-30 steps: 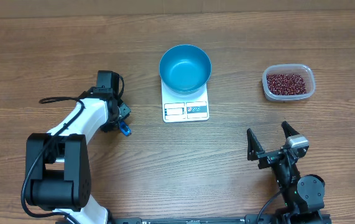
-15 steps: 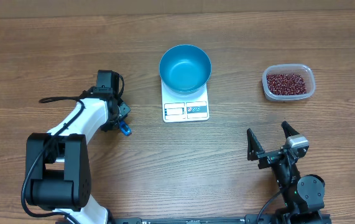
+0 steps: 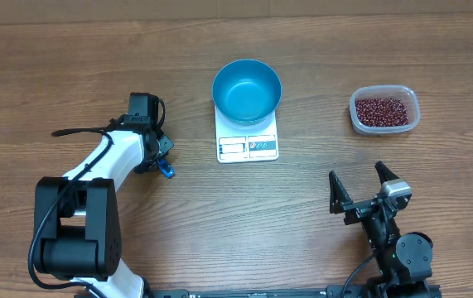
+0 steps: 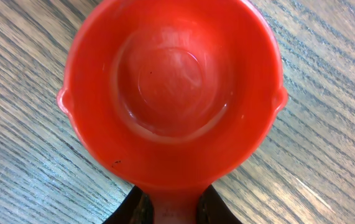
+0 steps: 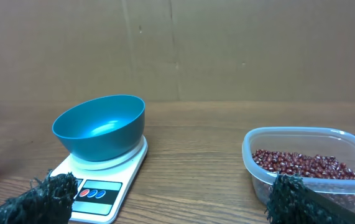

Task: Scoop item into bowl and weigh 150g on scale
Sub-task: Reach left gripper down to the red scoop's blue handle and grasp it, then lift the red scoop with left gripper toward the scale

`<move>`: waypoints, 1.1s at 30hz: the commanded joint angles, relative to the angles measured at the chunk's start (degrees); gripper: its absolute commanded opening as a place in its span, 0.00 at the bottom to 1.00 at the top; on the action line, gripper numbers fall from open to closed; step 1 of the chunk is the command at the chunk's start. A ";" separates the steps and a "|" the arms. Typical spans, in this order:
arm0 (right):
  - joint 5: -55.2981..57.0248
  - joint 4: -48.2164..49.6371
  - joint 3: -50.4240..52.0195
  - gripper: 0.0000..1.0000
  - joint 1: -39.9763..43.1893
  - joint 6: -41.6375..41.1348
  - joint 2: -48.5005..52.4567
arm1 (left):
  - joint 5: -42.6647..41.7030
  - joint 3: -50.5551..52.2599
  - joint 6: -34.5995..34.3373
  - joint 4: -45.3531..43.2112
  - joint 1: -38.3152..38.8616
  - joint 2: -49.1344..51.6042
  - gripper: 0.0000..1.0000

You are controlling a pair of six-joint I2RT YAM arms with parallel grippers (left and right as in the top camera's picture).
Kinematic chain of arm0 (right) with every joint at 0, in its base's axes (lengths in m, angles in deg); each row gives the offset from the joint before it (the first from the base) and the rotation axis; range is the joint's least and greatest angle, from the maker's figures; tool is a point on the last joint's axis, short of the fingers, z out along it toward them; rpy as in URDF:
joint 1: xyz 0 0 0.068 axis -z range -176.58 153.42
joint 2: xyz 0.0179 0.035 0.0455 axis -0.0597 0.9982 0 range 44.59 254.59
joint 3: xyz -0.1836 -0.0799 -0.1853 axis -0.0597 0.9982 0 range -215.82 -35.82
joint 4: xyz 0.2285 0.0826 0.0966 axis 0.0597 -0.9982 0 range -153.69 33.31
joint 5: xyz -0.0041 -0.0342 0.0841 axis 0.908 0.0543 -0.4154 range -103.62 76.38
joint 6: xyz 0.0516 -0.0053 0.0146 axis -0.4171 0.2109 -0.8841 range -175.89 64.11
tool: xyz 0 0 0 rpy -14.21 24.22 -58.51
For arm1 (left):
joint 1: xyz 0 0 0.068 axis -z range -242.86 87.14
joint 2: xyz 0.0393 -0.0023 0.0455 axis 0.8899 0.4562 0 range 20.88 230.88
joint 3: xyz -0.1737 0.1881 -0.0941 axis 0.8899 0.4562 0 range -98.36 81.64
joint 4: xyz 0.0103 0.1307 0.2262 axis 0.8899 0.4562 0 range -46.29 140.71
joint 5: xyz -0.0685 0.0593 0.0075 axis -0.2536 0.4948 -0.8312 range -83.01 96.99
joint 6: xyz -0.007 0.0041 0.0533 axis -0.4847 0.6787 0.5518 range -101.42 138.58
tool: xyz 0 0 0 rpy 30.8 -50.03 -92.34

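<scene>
On the table [image 3: 70,50], the blue bowl [image 3: 247,89] sits on the white scale [image 3: 248,147], ahead-left of the wide-open, empty right claw [image 3: 357,178]. The tub [image 3: 414,108] of beans [image 3: 381,109] lies ahead-right. The left claw [image 4: 172,214] pinches the red scoop [image 4: 171,87] by its handle.

Wooden table [image 3: 70,58], brown, with long grain running from 9 to 3 o'clock in the overhead view. Carries a flat white kitchen scale [image 3: 248,147] just toward 12 o'clock from the middle, display edge turned to 6 o'clock. Holds a clear rounded-rectangular plastic tub [image 3: 417,116] out between 2 and 3 o'clock, well apart from the scale. Bears a red plastic scoop [image 4: 171,93] at 9 o'clock of the scale, hollow side up and empty, on the bare wood; hidden from overhead. Also has the left arm's black cable [image 3: 74,132] looping above the wood toward 9 o'clock, on the scoop's side.
</scene>
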 commanded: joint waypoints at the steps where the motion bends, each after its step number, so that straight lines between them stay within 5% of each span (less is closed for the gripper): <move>1: 0.55 0.39 0.61 1.00 0.07 -0.42 -0.46 | -1.51 -1.03 1.90 -0.09 -0.15 1.22 0.04; 20: 0.55 0.39 0.61 1.00 0.07 -0.42 -0.46 | -21.18 -17.38 5.60 14.95 2.78 0.09 0.04; 25: -0.39 0.50 0.61 1.00 0.04 -0.50 -0.46 | -29.75 -17.64 0.66 14.95 5.01 -0.42 0.04; 28: -4.11 1.20 0.61 1.00 0.04 -7.69 -0.46 | -31.47 -17.62 -4.17 14.93 6.71 -0.42 0.04; 33: -8.81 1.38 0.61 1.00 0.04 -32.02 -0.46 | -32.22 -17.66 -9.35 13.99 9.90 -0.92 0.04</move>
